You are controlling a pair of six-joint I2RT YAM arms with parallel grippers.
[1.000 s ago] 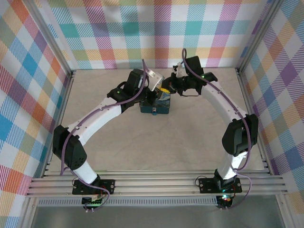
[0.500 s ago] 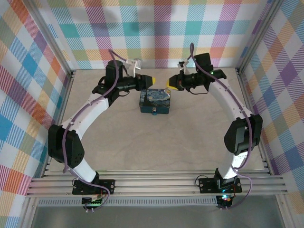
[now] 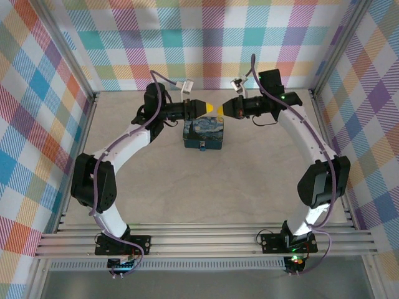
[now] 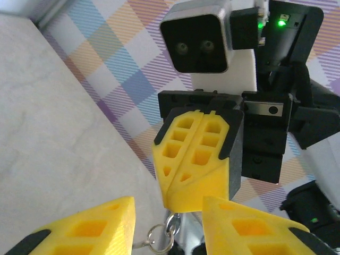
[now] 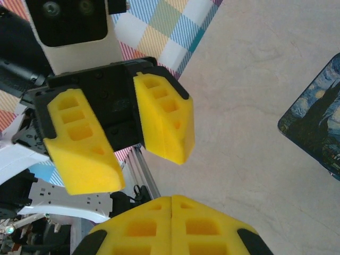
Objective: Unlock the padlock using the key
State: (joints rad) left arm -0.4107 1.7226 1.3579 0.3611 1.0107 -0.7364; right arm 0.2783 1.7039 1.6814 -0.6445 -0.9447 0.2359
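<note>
Left claw (image 3: 210,109): open. Its two yellow fingers (image 5: 79,143) stand clearly apart with a key ring hanging between them. It is level, up off the tabletop (image 3: 206,193), and points right.

Right claw (image 3: 220,110): closed, fingers (image 4: 196,159) pressed flat together with no gap. It points left, tip to tip with the left claw and almost touching it.

Key: the left wrist view shows a small key ring (image 4: 158,236) dangling from the very tip of the right claw's closed fingers, on a short metal link that runs up into the pinch. The ring hangs in the gap between the left claw's fingers. The key blade itself is not readable.

Padlock: can't pick it out. A blue box (image 3: 204,132) with a painted lid sits on the tabletop, just nearer the arm bases than where the two claws meet and below them. There is a small fitting on its near side, too small to identify.

Both claws are clear of the box.
</note>
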